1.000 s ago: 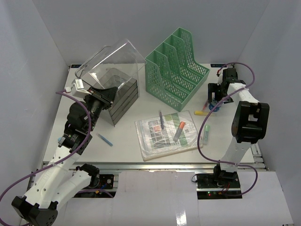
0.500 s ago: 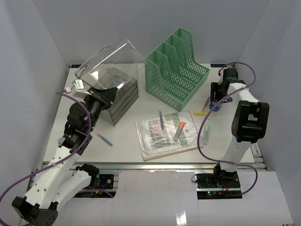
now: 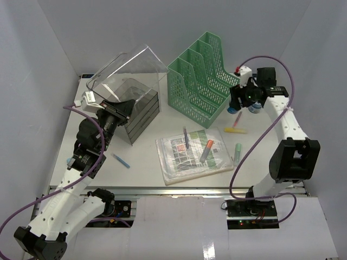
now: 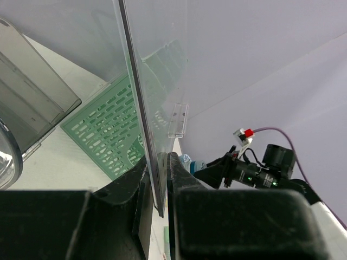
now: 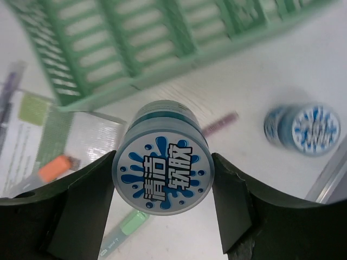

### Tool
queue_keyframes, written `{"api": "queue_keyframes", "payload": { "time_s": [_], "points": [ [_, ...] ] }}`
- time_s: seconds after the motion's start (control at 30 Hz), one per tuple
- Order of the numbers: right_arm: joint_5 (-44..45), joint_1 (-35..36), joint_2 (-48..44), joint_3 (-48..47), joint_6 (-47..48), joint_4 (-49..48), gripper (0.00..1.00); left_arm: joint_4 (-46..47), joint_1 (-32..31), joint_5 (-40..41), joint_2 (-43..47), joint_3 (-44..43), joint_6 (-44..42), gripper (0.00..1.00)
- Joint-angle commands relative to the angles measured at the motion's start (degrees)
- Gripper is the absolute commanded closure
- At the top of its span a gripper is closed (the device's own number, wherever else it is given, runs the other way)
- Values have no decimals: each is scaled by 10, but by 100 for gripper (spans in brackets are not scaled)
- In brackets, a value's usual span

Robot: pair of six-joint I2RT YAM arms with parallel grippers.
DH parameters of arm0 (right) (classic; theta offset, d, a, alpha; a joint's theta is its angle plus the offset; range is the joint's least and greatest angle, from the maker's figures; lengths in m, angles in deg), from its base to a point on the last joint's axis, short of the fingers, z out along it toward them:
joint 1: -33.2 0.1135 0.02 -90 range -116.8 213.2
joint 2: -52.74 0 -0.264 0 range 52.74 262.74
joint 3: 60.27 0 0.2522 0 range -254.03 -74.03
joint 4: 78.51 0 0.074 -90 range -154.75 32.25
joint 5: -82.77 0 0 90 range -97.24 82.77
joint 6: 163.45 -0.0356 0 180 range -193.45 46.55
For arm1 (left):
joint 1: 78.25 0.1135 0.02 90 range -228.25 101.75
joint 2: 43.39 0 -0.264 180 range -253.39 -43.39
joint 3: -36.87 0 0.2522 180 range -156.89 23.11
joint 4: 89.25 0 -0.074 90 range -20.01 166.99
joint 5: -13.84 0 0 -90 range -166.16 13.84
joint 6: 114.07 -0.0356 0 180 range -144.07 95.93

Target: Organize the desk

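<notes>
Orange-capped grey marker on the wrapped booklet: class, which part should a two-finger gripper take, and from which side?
Take the orange-capped grey marker mid-barrel, probably from straight above, jaws straddling its long axis. It lies flat and diagonal on the plastic-wrapped booklet, so only its narrow sides are exposed; the dark pen beside it lies clear.

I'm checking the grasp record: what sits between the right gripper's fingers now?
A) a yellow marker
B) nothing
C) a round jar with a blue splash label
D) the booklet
C: the right wrist view shows the round jar clamped between the fingers of the right gripper, while a second jar stands apart on the desk.
</notes>
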Motion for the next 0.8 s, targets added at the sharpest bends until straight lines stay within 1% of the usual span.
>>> {"api": "queue_keyframes", "payload": {
  "time_s": [0.0,0.07,0.17,0.3,0.4,0.47,0.53,0.6,0.77],
  "points": [
    [-79,176,-47,-17,210,48,92,32,3,-20,-4,-27,-2,90],
    [-48,240,-51,-13,269,36,92,29,3,-24,-8,-33,4,90],
    [-6,347,-27,-45,316,11,92,21,3,-28,-14,-49,12,90],
    [23,418,32,-140,354,3,92,8,4,-28,-19,-65,26,90],
    [60,464,53,-164,389,-37,92,-4,4,-22,-21,-81,36,91],
    [87,491,49,-147,417,-81,92,-4,4,-17,-21,-87,46,91],
    [113,516,37,-88,450,-147,92,-4,4,-12,-21,-92,56,91],
    [141,532,32,-52,481,-212,92,-3,4,-8,-22,-98,67,91],
    [168,543,46,-33,491,-292,92,3,4,7,-23,-111,89,91]
  ]
}}
